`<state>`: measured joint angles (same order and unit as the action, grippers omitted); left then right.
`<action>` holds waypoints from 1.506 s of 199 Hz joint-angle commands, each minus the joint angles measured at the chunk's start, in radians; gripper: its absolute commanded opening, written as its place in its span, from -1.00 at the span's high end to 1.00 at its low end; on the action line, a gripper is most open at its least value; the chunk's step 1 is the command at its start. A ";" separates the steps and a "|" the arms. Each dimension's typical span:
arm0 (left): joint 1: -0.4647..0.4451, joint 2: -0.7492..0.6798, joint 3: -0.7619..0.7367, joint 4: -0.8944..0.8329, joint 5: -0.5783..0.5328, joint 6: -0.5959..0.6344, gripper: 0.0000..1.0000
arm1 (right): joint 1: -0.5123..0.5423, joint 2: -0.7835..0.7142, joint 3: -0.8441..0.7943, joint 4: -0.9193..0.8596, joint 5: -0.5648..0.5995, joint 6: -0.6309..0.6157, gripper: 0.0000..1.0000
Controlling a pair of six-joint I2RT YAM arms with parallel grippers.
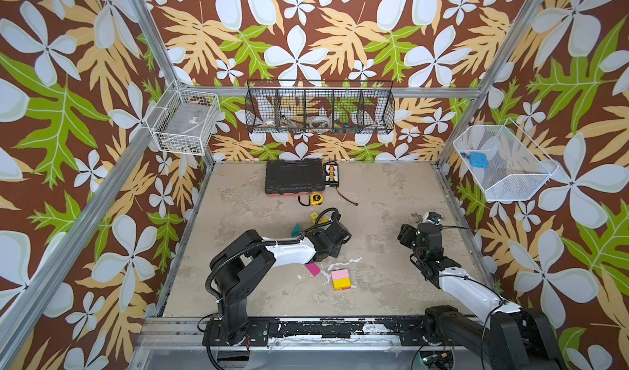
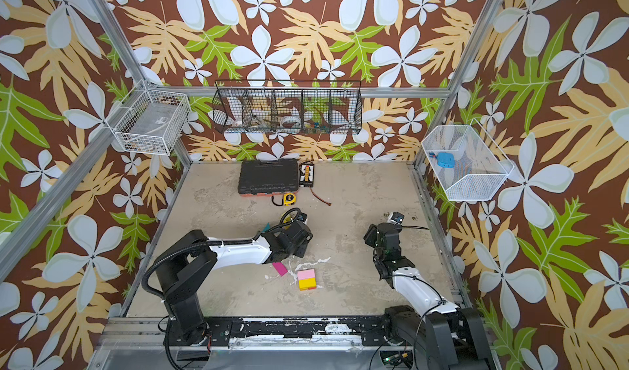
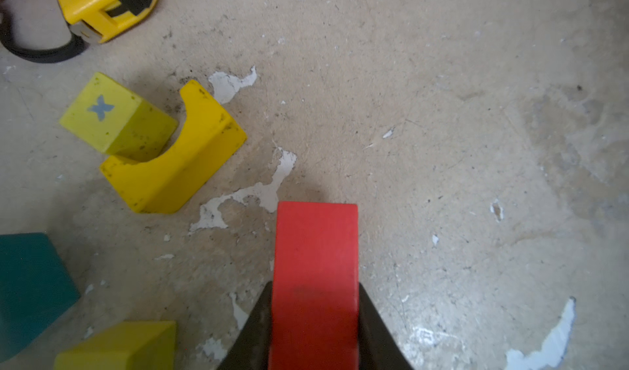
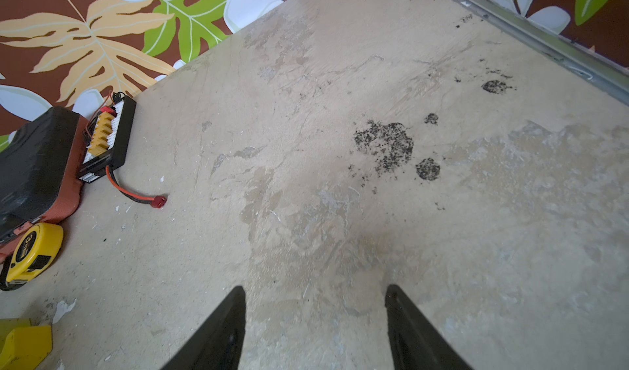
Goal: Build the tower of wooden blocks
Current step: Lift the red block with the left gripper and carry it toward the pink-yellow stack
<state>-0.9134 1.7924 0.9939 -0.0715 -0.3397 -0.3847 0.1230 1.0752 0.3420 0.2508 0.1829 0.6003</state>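
Clear passage: the table (image 1: 381,211) is bare through its middle and right side — only stained surface lies ahead of the right gripper (image 4: 315,287). Far-edge obstructions: black case (image 1: 294,177), connector board (image 1: 329,173), tape measure (image 1: 316,199). Left-centre cluster: yellow cube (image 3: 112,113) against yellow arch (image 3: 177,167), teal block (image 3: 30,283), another yellow block (image 3: 119,344). The left arm (image 1: 289,251) reaches across between this cluster and the near blocks — magenta block (image 1: 312,269) and pink-and-yellow stack (image 1: 340,279), narrowly apart. A red block (image 3: 315,235) fills the gap of the left gripper (image 3: 315,284).

2 white-and-black arms (image 1: 292,252); black corrugated cable (image 1: 208,281).
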 commanded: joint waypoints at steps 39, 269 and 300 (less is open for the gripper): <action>0.002 -0.232 -0.226 0.134 0.030 0.026 1.00 | 0.000 -0.019 -0.018 0.030 -0.045 -0.023 -0.30; -0.187 -0.970 -0.248 -0.584 -0.509 -0.940 1.00 | 0.000 -0.040 -0.038 0.060 -0.074 -0.031 -0.30; -0.189 -1.007 -0.207 -0.772 -0.458 -1.147 1.00 | 0.000 -0.047 -0.041 0.059 -0.082 -0.036 -0.31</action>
<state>-1.1015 0.8112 0.7723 -0.6262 -0.7891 -1.3048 0.1230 1.0325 0.3046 0.2890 0.1020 0.5686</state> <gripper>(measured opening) 0.328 0.656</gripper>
